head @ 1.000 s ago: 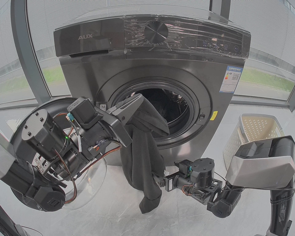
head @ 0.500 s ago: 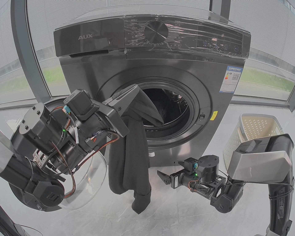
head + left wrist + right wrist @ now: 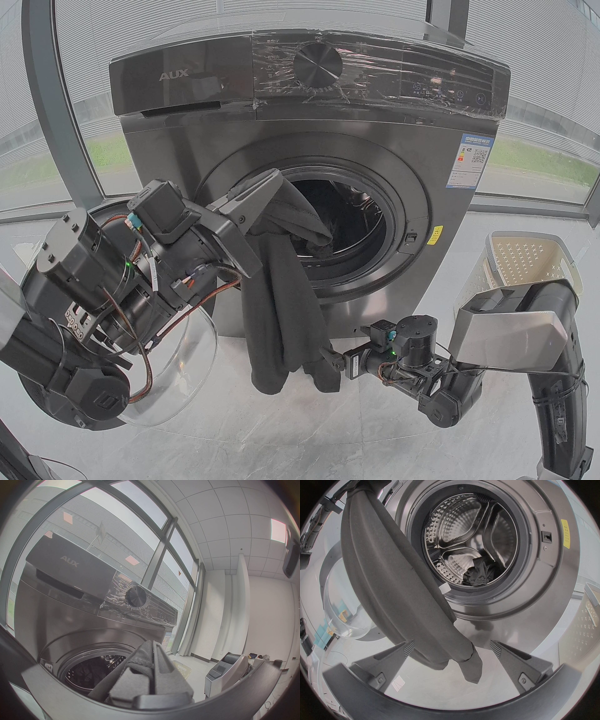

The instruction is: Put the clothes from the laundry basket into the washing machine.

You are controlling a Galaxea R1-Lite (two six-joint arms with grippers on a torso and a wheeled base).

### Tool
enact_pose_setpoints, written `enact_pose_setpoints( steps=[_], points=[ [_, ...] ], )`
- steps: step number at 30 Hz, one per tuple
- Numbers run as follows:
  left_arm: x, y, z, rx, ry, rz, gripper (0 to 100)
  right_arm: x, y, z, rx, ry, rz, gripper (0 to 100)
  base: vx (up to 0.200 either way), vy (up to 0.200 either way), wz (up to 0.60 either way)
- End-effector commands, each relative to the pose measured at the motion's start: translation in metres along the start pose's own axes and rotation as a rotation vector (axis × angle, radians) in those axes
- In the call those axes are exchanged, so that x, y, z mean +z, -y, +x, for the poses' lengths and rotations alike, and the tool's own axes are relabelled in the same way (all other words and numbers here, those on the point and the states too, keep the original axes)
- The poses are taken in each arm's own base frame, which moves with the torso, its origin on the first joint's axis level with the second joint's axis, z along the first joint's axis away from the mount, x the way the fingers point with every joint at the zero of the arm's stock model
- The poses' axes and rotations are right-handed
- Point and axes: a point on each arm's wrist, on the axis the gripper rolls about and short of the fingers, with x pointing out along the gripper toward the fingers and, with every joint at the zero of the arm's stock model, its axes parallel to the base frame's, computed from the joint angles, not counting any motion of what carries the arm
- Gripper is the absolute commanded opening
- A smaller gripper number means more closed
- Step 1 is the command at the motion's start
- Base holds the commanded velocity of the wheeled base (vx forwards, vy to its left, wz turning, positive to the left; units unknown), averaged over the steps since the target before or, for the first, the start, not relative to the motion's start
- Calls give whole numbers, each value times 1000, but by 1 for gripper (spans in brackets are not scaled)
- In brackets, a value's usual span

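The left arm is raised with its wrist angled upward, and the left gripper (image 3: 270, 182) is clamped tight on the top of a dark garment (image 3: 281, 300). The right arm is bent low with its forearm level. The right gripper (image 3: 329, 360) points at the garment's lower end, fingers spread wide apart.

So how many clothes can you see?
2. One dark garment hangs from the left tool at the washer's opening; one bunched garment lies inside the drum. The basket may hide more.
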Motion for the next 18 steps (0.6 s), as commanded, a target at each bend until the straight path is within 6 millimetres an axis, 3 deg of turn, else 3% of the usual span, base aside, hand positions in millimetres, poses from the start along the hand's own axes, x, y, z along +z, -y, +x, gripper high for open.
enact_pose_setpoints(
  steps=[1, 7, 13, 18],
  points=[
    [1, 0, 0, -1, 5, 1, 0, -8, 1, 10, -3, -5, -4, 100, 0, 0, 0],
    [0, 1, 0, -2, 3, 0, 0, 1, 10, 17, -26, 28, -1, 100, 0, 0, 0],
    [0, 0, 0, 0, 1, 0, 0, 1, 29, 9, -72, 20, -2, 100, 0, 0, 0],
    [-1, 0, 0, -2, 1, 0, 0, 1, 34, 7, -90, 13, 0, 100, 0, 0, 0]
  ],
)
